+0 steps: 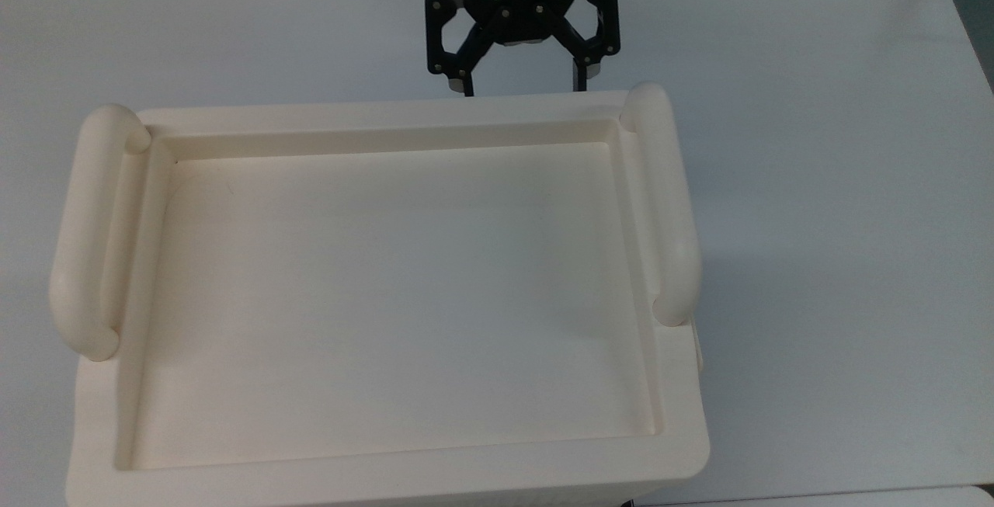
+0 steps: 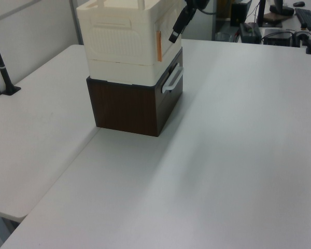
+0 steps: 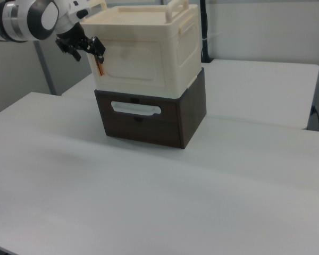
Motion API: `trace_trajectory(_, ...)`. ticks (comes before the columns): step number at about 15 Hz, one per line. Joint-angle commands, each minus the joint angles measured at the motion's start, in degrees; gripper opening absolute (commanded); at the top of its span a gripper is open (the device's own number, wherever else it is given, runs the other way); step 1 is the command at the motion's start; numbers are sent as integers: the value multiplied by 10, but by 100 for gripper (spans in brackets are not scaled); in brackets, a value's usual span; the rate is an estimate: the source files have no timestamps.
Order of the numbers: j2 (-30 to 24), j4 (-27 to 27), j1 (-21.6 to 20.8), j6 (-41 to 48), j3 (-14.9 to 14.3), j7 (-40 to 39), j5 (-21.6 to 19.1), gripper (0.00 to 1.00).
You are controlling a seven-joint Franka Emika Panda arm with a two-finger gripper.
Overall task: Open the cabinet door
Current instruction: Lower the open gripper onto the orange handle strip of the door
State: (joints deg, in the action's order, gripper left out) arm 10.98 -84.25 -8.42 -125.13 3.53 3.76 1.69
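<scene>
The cream cabinet [image 1: 388, 289] with its recessed tray top and two tubular handles stands on a dark brown drawer unit [image 3: 149, 125]. The cabinet door [image 3: 134, 65] is the flat front panel in the right view; it lies shut, with a small orange tab [image 3: 99, 67] at its left edge. The same tab [image 2: 158, 39] shows in the left view. My gripper [image 1: 522, 86] is open and hangs just off the cabinet's far edge in the top view, its fingertips dipping behind the rim. The right view has the gripper [image 3: 87, 49] close to the door's upper left corner, near the tab.
The brown unit has a white bar handle [image 3: 135, 109] on its front. Wide white table [image 2: 238, 155] spreads around the stack. A black clamp post [image 2: 2, 67] stands at the left view's left, and desk clutter [image 2: 280, 21] lies past the table's far end.
</scene>
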Motion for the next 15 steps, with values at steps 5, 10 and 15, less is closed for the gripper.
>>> trace_trajectory(5, 28, 13, -25, -64, -3, -22, 47, 89)
trace_trajectory(10, 41, 13, -24, -98, -3, -19, 58, 82)
trace_trajectory(15, 56, 14, -20, -125, -4, -17, 67, 68)
